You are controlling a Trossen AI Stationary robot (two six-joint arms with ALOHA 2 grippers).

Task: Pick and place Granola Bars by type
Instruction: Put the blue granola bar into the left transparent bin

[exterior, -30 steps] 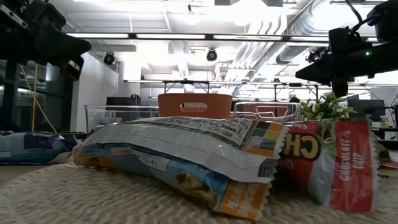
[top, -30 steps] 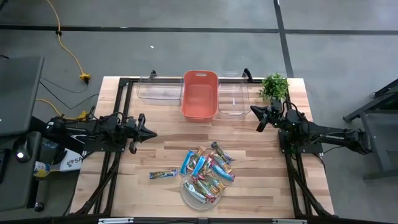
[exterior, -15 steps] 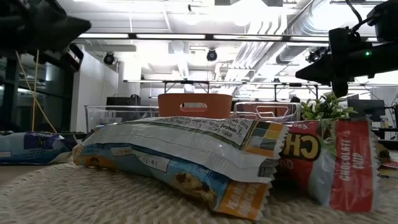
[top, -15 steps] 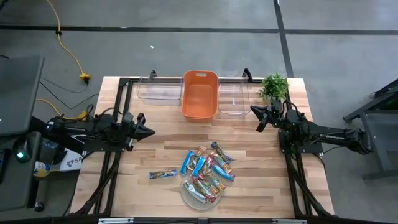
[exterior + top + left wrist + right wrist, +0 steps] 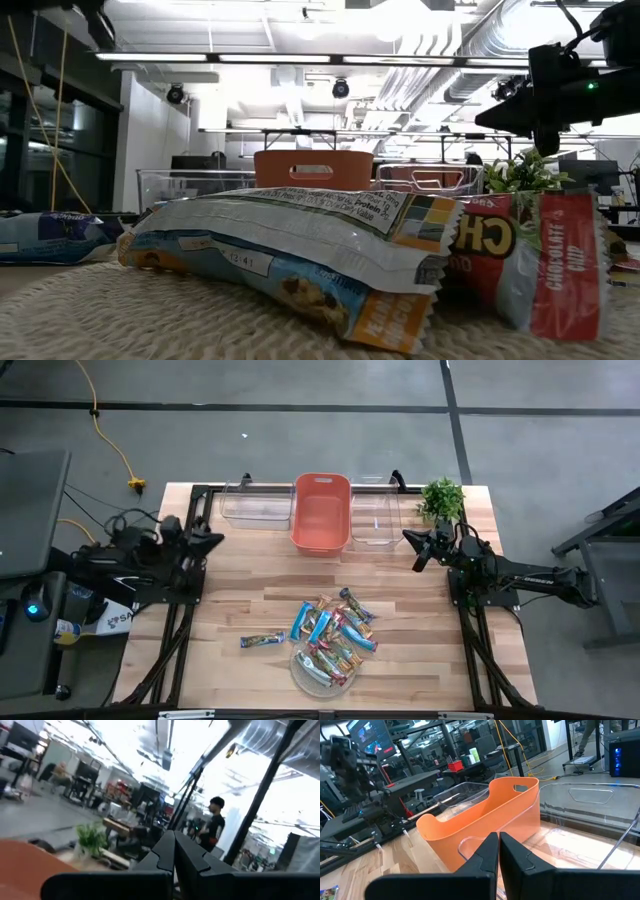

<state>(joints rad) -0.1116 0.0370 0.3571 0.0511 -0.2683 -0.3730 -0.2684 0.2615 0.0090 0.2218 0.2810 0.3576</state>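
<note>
Looking down you see the Granola Bars [image 5: 332, 633] heaped at six o'clock on the bench [image 5: 270, 585], left gripper [image 5: 212, 539] at nine o'clock with jaws clenched, right gripper [image 5: 412, 547] at two o'clock, jaws clenched too.

**Wooden table and its load**

The table [image 5: 250, 610] carries an orange bin [image 5: 321, 512] between two clear bins [image 5: 256, 504] [image 5: 374, 513], a potted plant [image 5: 441, 497], a round mat [image 5: 322, 668], piled Granola Bars [image 5: 333, 632], and one stray bar [image 5: 263, 641].
</note>
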